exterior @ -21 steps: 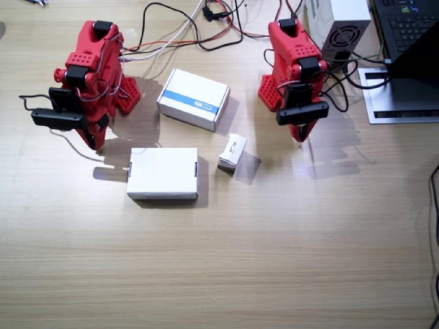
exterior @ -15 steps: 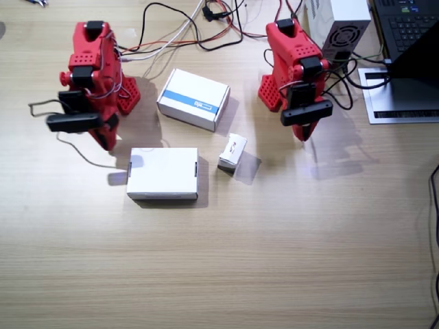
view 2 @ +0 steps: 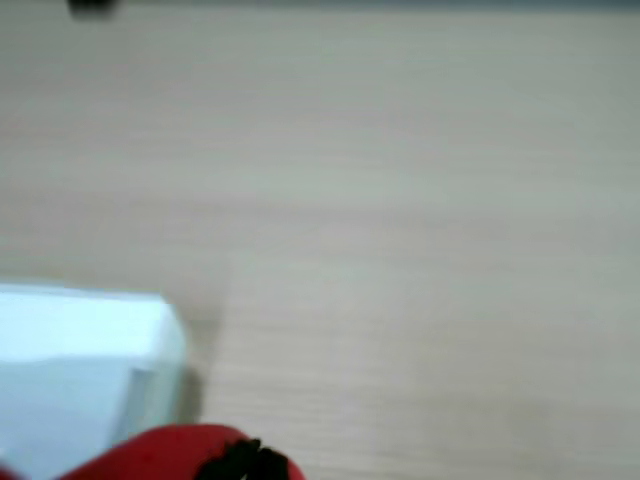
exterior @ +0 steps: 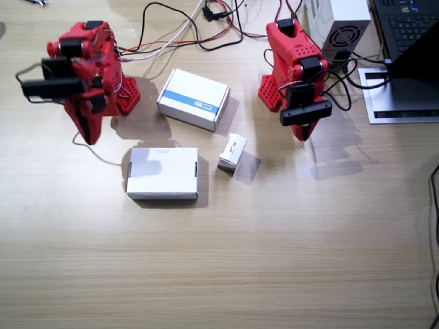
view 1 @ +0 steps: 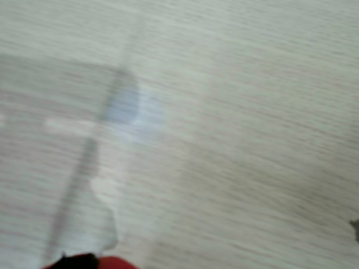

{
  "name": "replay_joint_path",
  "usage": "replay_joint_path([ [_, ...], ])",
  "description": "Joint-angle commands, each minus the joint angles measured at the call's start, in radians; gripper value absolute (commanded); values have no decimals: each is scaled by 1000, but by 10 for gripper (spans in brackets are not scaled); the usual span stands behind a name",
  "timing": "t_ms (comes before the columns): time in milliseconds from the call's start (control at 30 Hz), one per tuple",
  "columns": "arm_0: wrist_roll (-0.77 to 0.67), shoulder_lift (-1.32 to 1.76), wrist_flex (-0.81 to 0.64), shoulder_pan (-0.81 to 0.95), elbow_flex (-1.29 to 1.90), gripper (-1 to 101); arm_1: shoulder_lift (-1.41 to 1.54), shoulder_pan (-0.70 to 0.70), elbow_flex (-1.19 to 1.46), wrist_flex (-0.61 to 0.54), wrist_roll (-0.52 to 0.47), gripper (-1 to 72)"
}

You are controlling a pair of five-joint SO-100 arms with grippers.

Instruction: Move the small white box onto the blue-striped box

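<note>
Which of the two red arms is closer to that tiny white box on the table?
The left arm. Its gripper hangs just right of and slightly behind the small white box. The right arm's gripper is far off to the box's left, beyond the plain white box.

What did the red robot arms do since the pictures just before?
The right arm lifted up and swung back, away from the plain white box, whose top now catches its shadow. It took hold of nothing. The left arm barely shifted. The small white box and the blue-striped box stayed where they were on the table.
</note>
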Motion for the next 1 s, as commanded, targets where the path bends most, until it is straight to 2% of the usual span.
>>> replay_joint_path([
  [0,-6,26,6,-37,-18,-1,-304,-264,-512,158,144,128],
  [67,-5,26,6,-37,-18,-1,-512,-457,-738,239,284,188],
  [167,-3,26,6,-37,-18,-1,-736,-723,-830,239,440,285],
  [233,-2,26,6,-37,-18,-1,-891,-882,-839,201,523,333],
  [400,-12,25,3,-35,-18,-1,-1226,-1115,-841,14,591,444],
  [433,-12,25,3,-35,-18,-1,-1285,-1135,-859,-20,595,468],
  [533,-12,25,3,-35,-18,-1,-1485,-1129,-1022,-23,574,504],
  [733,-8,25,3,-35,-18,-1,-1845,-1006,-1331,37,506,514],
  [967,-2,25,5,-37,-18,-1,-2255,-933,-1852,236,466,514],
])
